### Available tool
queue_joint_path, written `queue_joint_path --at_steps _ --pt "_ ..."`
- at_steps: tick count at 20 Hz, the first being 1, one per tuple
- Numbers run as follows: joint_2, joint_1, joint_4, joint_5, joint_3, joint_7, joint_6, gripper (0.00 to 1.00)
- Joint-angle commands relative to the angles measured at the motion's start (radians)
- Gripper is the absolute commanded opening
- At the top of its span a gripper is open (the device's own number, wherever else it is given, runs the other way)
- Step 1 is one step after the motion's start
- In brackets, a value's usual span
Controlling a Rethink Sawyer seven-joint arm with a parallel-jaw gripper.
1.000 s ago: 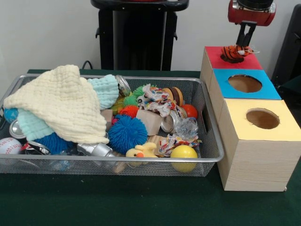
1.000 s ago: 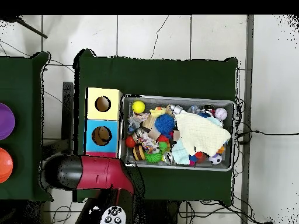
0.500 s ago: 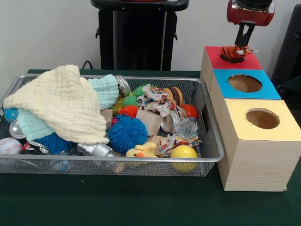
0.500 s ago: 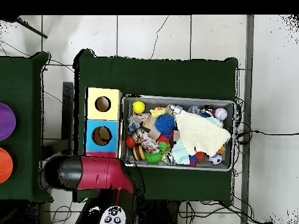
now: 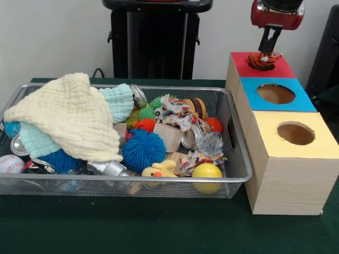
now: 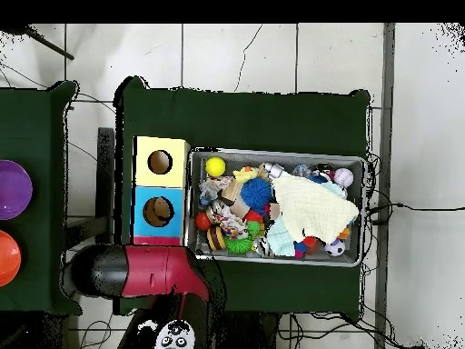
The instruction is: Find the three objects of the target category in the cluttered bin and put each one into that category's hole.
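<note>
The red and black arm's claw [image 5: 269, 46] hangs over the red-topped section [image 5: 280, 69] of the pale wooden sorting box [image 5: 286, 174]. Its 2 dark fingers [image 5: 263, 39] slant down toward an orange and black striped soft toy [image 5: 262, 61] that sits at the red section's hole, directly under the tips. Whether the tips pinch the toy or merely stand just above it cannot be told from the front view, and in the overhead view the arm's red housing [image 6: 150, 271] hides the claw and most of the red section.

Below the claw and toward the camera come the box's other 2 sections: a blue top with a round hole [image 5: 275, 93], then a yellow top with a round hole [image 5: 295, 133]; the box rests on the dark green table cloth [image 5: 159, 227].

Down and to the left of the claw stands the silver wire mesh bin [image 5: 233, 159], just beside the box. In its half nearer the claw lie a spiky blue rubber ball [image 5: 143, 150], a smooth yellow ball [image 5: 207, 173], a small yellow plush duck [image 5: 160, 170], a knotted multicoloured rope toy [image 5: 177, 112] and a spiky green ball [image 5: 157, 102]. Farthest from the claw, a cream waffle-weave cloth [image 5: 69, 116] drapes over a pale teal cloth [image 5: 119, 100], with a white baseball [image 5: 10, 164] at the bin's far corner.
</note>
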Motion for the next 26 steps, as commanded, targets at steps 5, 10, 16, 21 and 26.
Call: queue_joint_path --at_steps 5,10,16,21,26 --pt "0.067 -0.035 0.001 -0.105 0.041 0.073 -0.064 0.0" --pt "0.096 -0.039 0.018 -0.101 0.044 0.102 -0.114 0.0" --pt "0.105 -0.053 0.058 -0.036 0.066 0.147 -0.14 0.0" --pt "0.109 -0.049 0.059 -0.025 0.067 0.159 -0.134 0.0" --pt "0.108 -0.046 0.061 -0.029 0.065 0.156 -0.136 0.0"
